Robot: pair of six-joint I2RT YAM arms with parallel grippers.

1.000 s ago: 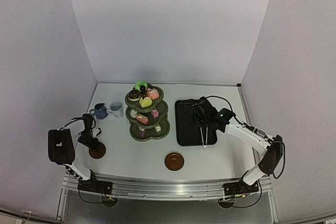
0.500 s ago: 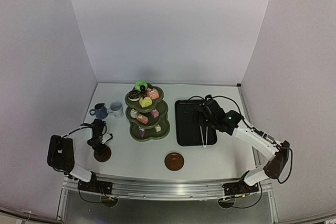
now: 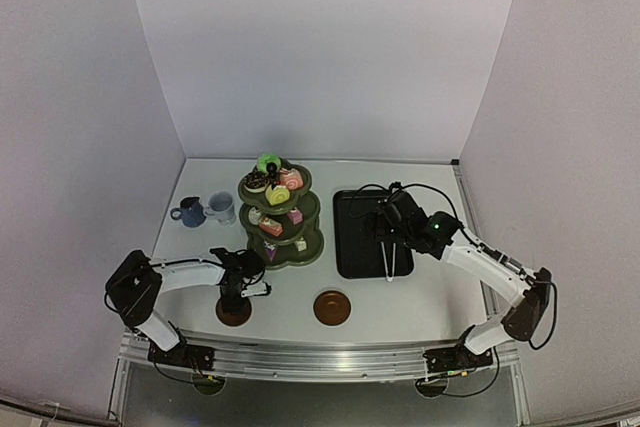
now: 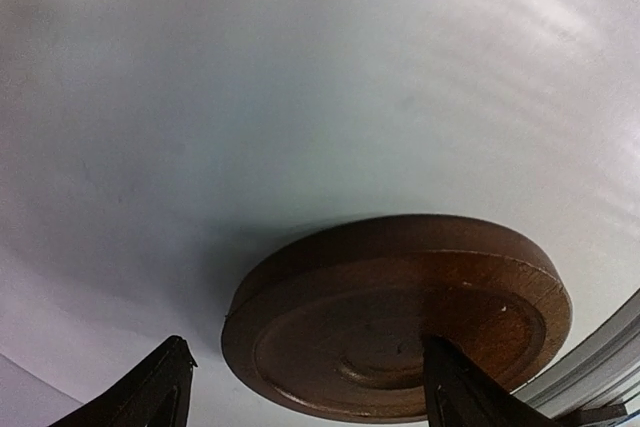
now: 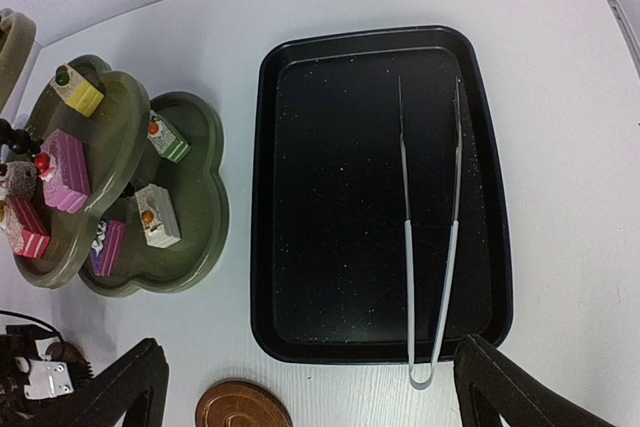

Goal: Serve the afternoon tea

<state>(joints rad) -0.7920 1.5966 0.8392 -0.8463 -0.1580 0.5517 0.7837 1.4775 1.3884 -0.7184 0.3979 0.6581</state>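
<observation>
The olive-green three-tier stand (image 3: 281,215) holds several small cakes and doughnuts (image 3: 277,193); it also shows in the right wrist view (image 5: 195,209). A dark-blue cup (image 3: 188,212) and a white cup (image 3: 223,208) stand to its left. One brown saucer (image 3: 233,315) lies near the front left, a second saucer (image 3: 332,307) front centre. My left gripper (image 3: 238,292) is open just above the first saucer (image 4: 400,317); one finger (image 4: 460,387) is over its middle, the other (image 4: 150,392) outside its rim. My right gripper (image 3: 392,229) is open and empty above the tray.
A black rectangular tray (image 3: 352,247) lies right of the stand with metal tongs (image 3: 390,259) on it; both show in the right wrist view, the tray (image 5: 330,197) and the tongs (image 5: 430,247). White walls enclose the table. The table's front edge is close in front of the saucers.
</observation>
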